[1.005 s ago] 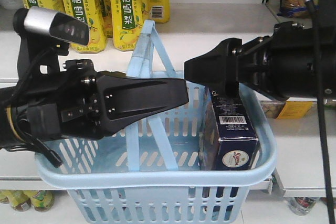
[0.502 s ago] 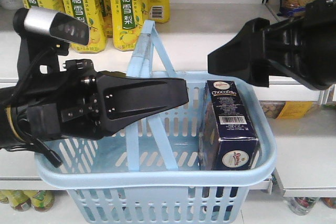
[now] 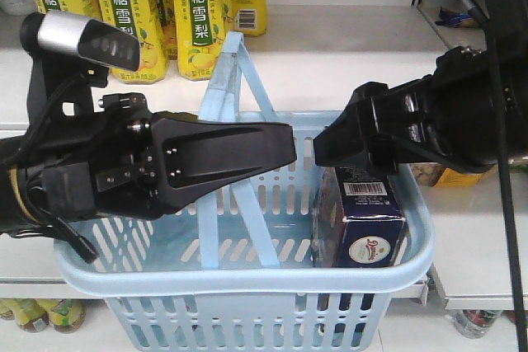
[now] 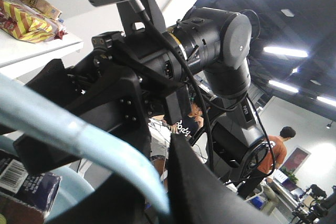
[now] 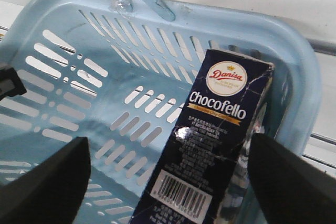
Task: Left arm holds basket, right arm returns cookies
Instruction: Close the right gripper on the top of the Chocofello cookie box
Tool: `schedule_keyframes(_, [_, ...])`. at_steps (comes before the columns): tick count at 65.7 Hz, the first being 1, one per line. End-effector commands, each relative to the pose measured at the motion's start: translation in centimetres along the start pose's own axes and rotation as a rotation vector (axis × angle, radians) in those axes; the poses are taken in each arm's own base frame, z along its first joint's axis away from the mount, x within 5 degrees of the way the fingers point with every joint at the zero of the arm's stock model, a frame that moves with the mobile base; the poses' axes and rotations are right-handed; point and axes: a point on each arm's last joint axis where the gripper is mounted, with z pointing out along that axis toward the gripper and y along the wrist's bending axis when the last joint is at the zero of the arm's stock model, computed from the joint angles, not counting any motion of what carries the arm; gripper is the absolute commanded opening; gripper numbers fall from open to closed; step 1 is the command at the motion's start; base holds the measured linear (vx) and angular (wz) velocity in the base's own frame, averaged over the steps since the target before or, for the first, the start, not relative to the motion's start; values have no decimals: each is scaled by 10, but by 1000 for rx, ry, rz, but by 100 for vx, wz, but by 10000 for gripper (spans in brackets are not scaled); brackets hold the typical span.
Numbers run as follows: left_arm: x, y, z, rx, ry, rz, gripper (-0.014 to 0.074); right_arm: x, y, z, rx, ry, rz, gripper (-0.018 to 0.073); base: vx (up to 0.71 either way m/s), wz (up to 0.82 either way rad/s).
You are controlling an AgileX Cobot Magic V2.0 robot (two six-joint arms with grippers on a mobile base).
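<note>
Right end effector (image 5: 168,182) spread above cookies (image 3: 363,220), left end effector (image 3: 247,150) clamped on basket (image 3: 247,286) handle

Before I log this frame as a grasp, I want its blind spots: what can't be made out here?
- Front view: the right pincer covers the top of the cookies, hiding any contact.
- Right wrist view: its fingers flank the box apart; the box's lower end is cut off.
- Left wrist view: the basket handle is blurred, so the left pincer's grip is unclear.
</note>
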Motion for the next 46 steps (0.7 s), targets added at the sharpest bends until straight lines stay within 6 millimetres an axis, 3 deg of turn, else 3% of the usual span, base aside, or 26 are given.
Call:
schedule_keyframes(1, [-17,-20,-1,84,-105,50,3,-7,6,-13,-39,-78,-3,563,0,0])
schedule_keyframes(46, [-17,-20,-1,84,-105,50,3,-5,3,13,-11,73,-5,563,0,0])
